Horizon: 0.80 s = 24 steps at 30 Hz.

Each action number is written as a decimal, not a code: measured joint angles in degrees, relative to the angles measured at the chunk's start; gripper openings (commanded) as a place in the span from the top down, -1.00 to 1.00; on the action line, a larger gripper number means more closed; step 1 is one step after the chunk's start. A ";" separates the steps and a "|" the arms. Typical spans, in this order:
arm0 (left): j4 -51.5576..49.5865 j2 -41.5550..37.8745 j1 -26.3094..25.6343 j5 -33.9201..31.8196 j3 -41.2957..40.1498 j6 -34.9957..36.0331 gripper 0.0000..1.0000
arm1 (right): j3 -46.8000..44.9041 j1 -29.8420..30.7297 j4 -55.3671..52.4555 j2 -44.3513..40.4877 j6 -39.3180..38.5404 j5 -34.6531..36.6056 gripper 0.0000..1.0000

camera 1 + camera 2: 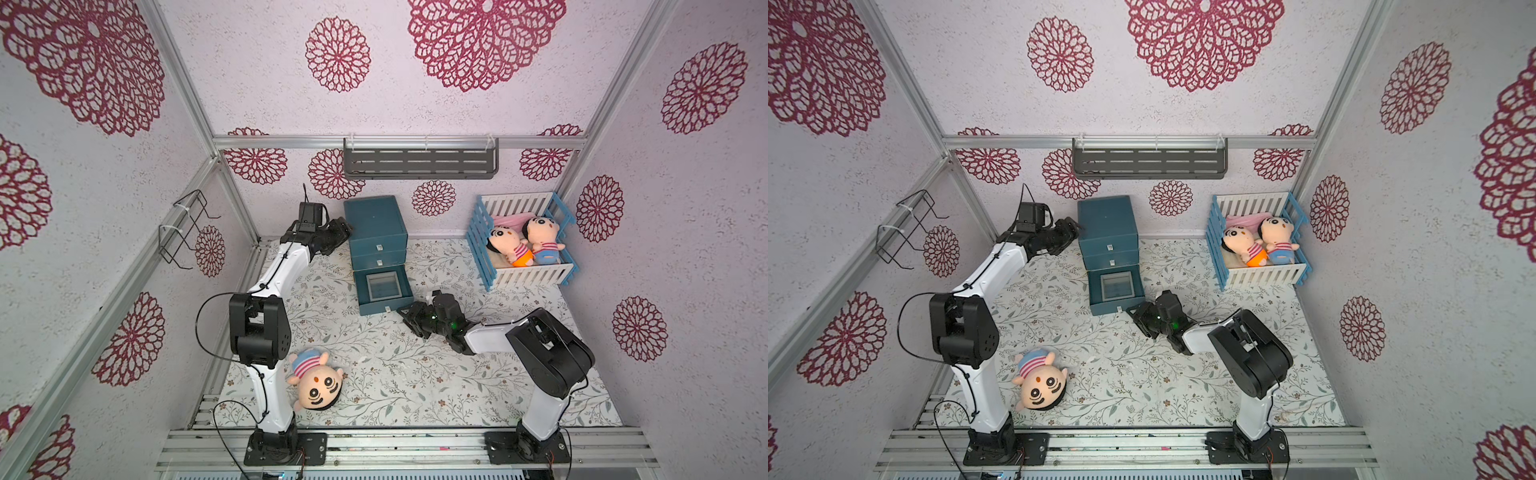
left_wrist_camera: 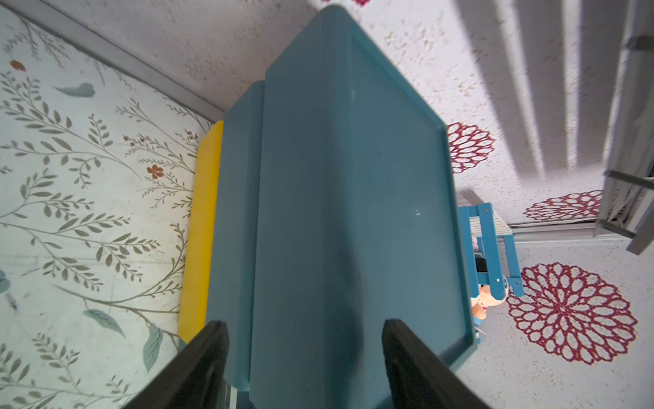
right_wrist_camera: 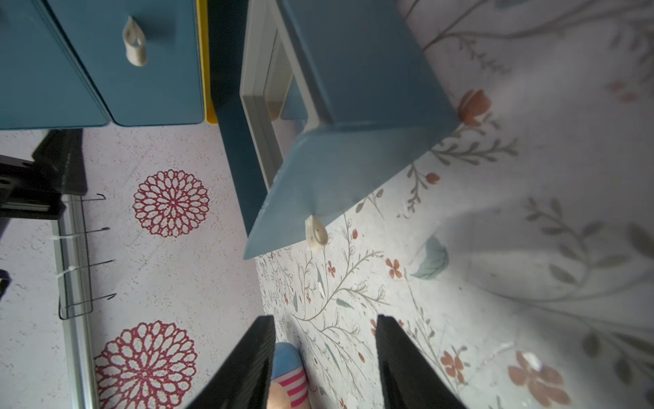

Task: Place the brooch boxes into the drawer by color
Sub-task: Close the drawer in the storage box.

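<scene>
A dark teal cabinet (image 1: 376, 220) (image 1: 1106, 220) of three stacked drawers stands at the back centre of the floral surface (image 1: 415, 374), with its rear close to the back wall. The top two drawers are closed. The bottom drawer (image 1: 360, 286) (image 1: 1094, 291) is pulled well out toward the front, and a grey brooch box (image 1: 383, 286) (image 1: 1118, 286) lies flat inside it, with a band of drawer floor showing all around its frame.

The left fingers (image 1: 347, 227) (image 1: 1075, 226) are raised at the cabinet's upper left edge. In the left wrist view the black fingertips (image 2: 208, 350) stand wide apart, with the cabinet's top corner edge running between them. Whether they touch it cannot be told, and they hold nothing else.

The right fingers (image 1: 409, 322) (image 1: 1140, 322) are low, just off the front right corner of the open drawer. In the right wrist view the fingertips (image 3: 254, 354) are partly spread and empty, with bare surface between them and the drawer's small pull (image 3: 316, 232).

A blue-and-white crib (image 1: 525, 276) fills the back right corner, with a strip of bare surface between it and the cabinet. A plush doll (image 1: 316, 380) lies near the front, just beside the left arm. The middle and front right of the surface lie open between the two arms.
</scene>
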 measured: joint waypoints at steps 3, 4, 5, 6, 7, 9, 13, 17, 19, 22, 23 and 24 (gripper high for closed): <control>0.90 0.63 0.00 1.07 0.44 0.09 -0.44 | -0.33 0.00 3.17 1.62 2.29 0.11 0.06; 0.85 0.66 0.02 1.18 0.50 0.11 -0.43 | -0.33 0.00 3.98 2.10 2.78 0.13 0.06; 0.87 0.72 0.02 1.33 0.50 0.13 -0.42 | -0.31 0.02 4.94 2.64 3.43 0.22 0.06; 0.94 0.74 0.02 1.46 0.50 0.15 -0.41 | -0.31 0.02 5.92 3.26 3.93 0.28 0.07; 0.94 0.76 0.00 1.51 0.50 0.15 -0.40 | -0.31 0.02 6.47 3.69 4.35 0.28 0.07; 0.96 0.76 0.02 1.57 0.50 0.20 -0.39 | -0.28 0.04 8.00 4.79 5.42 0.37 0.08; 1.03 0.76 0.02 1.70 0.50 0.35 -0.38 | 0.11 0.50 10.93 7.43 7.15 0.76 0.09; 1.05 0.76 0.02 1.90 0.50 0.37 -0.37 | 1.44 1.33 13.33 9.73 8.44 1.16 0.10; 1.05 0.76 0.02 1.92 0.50 0.35 -0.36 | 2.10 1.77 14.73 10.62 8.98 1.90 0.10; 1.07 0.76 0.00 1.99 0.50 0.35 -0.36 | 2.69 2.27 16.61 11.82 9.94 2.71 0.19; 1.07 0.76 0.00 2.01 0.50 0.33 -0.36 | 2.89 2.43 17.05 12.26 10.34 3.28 0.21; 1.09 0.76 0.00 2.05 0.50 0.33 -0.36 | 3.02 2.58 17.51 12.63 10.80 3.50 0.23</control>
